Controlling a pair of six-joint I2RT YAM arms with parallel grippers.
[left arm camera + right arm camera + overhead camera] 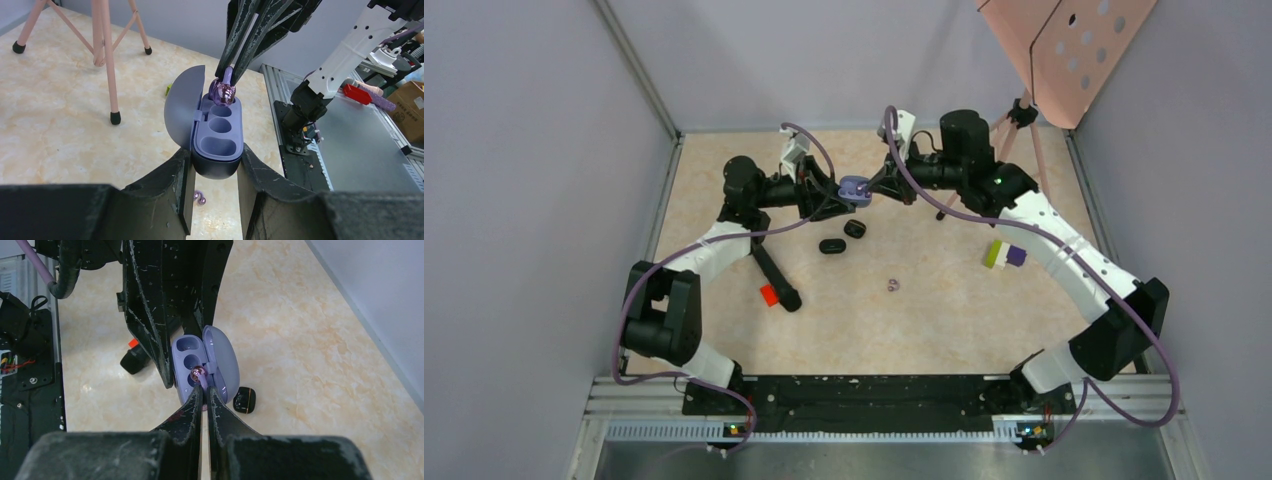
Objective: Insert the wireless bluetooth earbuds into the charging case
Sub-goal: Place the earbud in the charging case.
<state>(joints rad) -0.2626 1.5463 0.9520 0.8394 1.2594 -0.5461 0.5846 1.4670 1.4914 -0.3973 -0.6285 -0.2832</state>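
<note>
1. Right gripper [202, 387]: fingers nearly shut, pinching the stem of a purple earbud [222, 91]. The bud's rounded end sits at the mouth of the end well nearest this gripper. Whether it is fully seated cannot be told.
2. Left gripper [215, 160]: clamped on the lower body of the purple charging case [218, 140], one finger on each side. Most of the case's lower shell is hidden between the fingers.
3. Lid [182, 105]: swung open, standing upright on its hinge beside the wells. The middle hollow and the other end well show bare.
4. Top view: the case [854, 187] is a small purple patch between the two grippers, held above the table [944, 310]. The held bud cannot be made out there.
5. Arm pose: both arms reach toward the far middle of the table, elbows out, with the wrists turned to face each other.
6. Loose earbud [893, 285]: purple, lying on the table well apart from the case. In the left wrist view it is partly cut off by a finger.
7. Two black cases [831, 246]: on the table just below the grippers, both seemingly closed.
</note>
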